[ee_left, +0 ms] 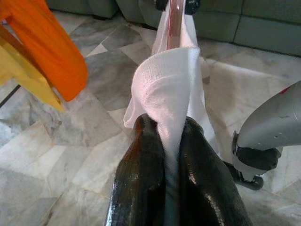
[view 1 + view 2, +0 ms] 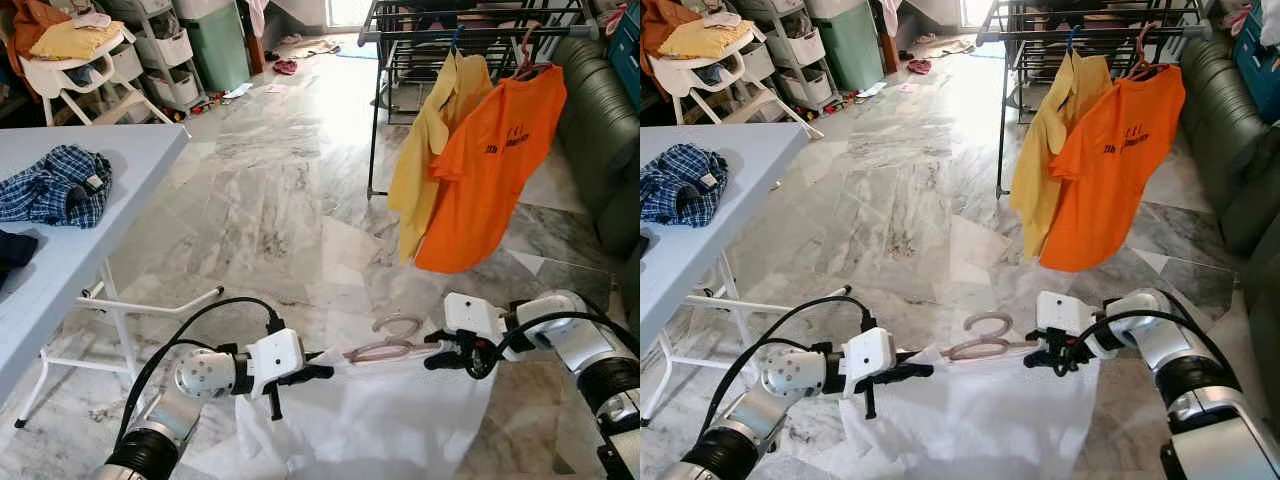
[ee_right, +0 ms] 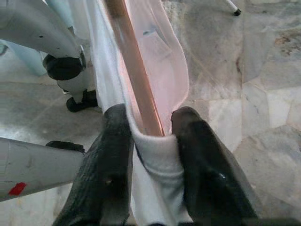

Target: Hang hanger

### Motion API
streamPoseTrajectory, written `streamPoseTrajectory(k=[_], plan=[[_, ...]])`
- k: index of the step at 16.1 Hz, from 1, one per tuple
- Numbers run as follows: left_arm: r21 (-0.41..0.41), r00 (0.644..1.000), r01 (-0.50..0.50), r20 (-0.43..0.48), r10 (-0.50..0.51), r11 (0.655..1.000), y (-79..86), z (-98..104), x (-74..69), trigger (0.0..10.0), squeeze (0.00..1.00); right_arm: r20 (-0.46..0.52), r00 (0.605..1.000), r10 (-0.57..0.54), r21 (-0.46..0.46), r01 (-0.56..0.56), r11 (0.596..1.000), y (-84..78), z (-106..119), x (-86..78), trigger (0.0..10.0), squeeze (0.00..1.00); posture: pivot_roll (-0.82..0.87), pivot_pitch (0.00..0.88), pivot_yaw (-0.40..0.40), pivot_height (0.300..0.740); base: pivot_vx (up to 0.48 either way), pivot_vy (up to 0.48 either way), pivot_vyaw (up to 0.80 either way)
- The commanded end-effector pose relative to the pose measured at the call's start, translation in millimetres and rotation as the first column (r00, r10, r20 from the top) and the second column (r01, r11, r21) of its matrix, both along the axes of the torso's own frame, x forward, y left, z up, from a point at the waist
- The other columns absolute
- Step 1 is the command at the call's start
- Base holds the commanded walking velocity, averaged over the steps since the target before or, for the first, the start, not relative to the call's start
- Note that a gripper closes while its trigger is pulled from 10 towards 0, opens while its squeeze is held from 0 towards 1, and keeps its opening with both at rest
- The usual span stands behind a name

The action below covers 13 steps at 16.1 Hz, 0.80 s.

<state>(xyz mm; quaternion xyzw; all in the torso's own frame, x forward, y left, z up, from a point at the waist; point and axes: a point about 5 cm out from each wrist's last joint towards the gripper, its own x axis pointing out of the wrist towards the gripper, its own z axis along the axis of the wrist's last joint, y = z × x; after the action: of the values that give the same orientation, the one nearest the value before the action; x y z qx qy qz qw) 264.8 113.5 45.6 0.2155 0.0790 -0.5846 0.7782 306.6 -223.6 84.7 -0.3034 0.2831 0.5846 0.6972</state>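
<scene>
Floppy light shirt (image 2: 370, 420) on stiff hanger (image 2: 385, 350); our left end effector (image 2: 305, 375) and right end effector (image 2: 440, 355) pinch its shoulders, good spots.

Both grippers (image 2: 312, 375) (image 2: 438, 358) clamp white garment (image 2: 365, 420) on hanger (image 2: 385, 349).

White garment (image 2: 370, 415) on pink hanger (image 2: 385, 350); orange shirt (image 2: 495, 170), yellow shirt (image 2: 430, 150), blue plaid cloth (image 2: 55, 185)

Grey-veined marble floor (image 2: 280, 210), bright glare from the far doorway. Light blue table (image 2: 60, 250) on my left, plaid cloth (image 2: 55, 185) on it. Plastic drawers (image 2: 165, 50) and white chair (image 2: 75, 70) far left. Green sofa (image 2: 605, 130) on my right.
</scene>
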Motion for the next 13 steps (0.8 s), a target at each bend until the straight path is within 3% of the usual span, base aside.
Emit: streamPoseTrajectory(k=[1, 12, 13], plan=[[-0.017, 0.999, 0.014, 0.039, -0.013, 1.0, -2.2, 8.7, 2.8, 10.0, 0.0, -0.016, 0.999, 0.03, 0.006, -0.03, 1.0, 6.0, 1.5, 2.0, 0.0, 0.0, -0.12, 0.042, 0.121, 0.74, 0.0, 0.0, 0.0], [-0.034, 0.998, 0.014, 0.055, -0.012, 0.999, -8.8, 12.2, 6.6, 10.0, 0.0, -0.117, 0.992, 0.055, 0.043, -0.05, 0.998, 12.3, -19.0, -14.5, 0.0, 0.0, -0.12, 0.039, 0.123, 0.74, 0.0, 0.0, 0.0], [-0.037, 0.998, 0.007, 0.055, -0.005, 0.999, -9.0, 12.0, 6.9, 10.0, 0.56, -0.118, 0.992, 0.052, 0.045, -0.047, 0.998, 12.2, -19.4, -14.8, 0.0, 0.0, -0.12, 0.039, 0.124, 0.74, 0.0, 0.0, 0.0]])
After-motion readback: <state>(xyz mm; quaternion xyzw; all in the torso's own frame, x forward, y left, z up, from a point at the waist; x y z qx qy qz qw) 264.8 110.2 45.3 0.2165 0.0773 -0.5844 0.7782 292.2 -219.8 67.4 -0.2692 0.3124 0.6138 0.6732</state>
